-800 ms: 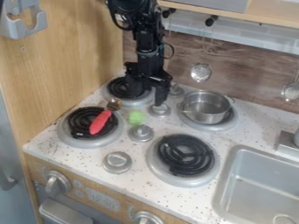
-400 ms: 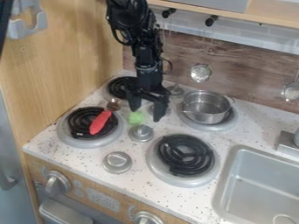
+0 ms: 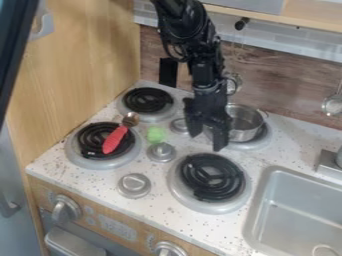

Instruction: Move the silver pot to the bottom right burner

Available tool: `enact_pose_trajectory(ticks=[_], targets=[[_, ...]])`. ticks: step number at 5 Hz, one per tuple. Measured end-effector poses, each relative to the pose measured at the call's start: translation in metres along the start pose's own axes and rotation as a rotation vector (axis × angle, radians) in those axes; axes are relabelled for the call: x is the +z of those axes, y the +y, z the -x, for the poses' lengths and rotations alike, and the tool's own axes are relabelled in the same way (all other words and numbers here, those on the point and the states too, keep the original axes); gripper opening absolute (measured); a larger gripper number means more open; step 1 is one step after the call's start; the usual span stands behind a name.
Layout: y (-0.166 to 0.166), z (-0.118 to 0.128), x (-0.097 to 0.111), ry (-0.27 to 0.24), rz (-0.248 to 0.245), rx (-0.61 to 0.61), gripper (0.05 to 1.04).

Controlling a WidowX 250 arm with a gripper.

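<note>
The claw (image 3: 206,142) is spread wide, holding nothing; contact with the silver pot (image 3: 246,132), partly behind it and to its right, is unclear. Below it lies the bottom right burner (image 3: 211,177); left, a green lump (image 3: 155,133), then a red-handled utensil (image 3: 115,140) farther out.

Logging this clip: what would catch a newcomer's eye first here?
Most likely the black robot arm coming in from the top edge, its open gripper hanging in front of the silver pot on the back right burner. Next, the bright red handle lying across the front left burner, with the small green object beside that burner, between the stove's knobs.
</note>
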State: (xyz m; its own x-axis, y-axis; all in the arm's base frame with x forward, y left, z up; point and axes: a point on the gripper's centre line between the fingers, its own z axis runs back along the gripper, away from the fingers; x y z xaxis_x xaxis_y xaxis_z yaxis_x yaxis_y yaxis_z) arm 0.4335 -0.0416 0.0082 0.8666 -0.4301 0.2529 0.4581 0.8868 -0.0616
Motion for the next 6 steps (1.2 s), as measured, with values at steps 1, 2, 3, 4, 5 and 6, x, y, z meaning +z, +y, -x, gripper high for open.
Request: enact_pose_trajectory(ticks=[1, 2, 3, 4, 5, 6], targets=[[-0.014, -0.028, 0.002, -0.069, 0.024, -0.057, 0.999], [-0.021, -0.048, -0.002, -0.106, 0.05, -0.069, 0.999], [-0.02, -0.063, -0.016, -0.116, 0.055, -0.065, 0.999], [-0.025, -0.069, -0.037, -0.079, 0.061, -0.082, 0.999], [-0.022, -0.071, -0.05, -0.056, 0.049, -0.071, 0.94], [-0.02, -0.072, -0.052, -0.065, 0.039, -0.075, 0.632]])
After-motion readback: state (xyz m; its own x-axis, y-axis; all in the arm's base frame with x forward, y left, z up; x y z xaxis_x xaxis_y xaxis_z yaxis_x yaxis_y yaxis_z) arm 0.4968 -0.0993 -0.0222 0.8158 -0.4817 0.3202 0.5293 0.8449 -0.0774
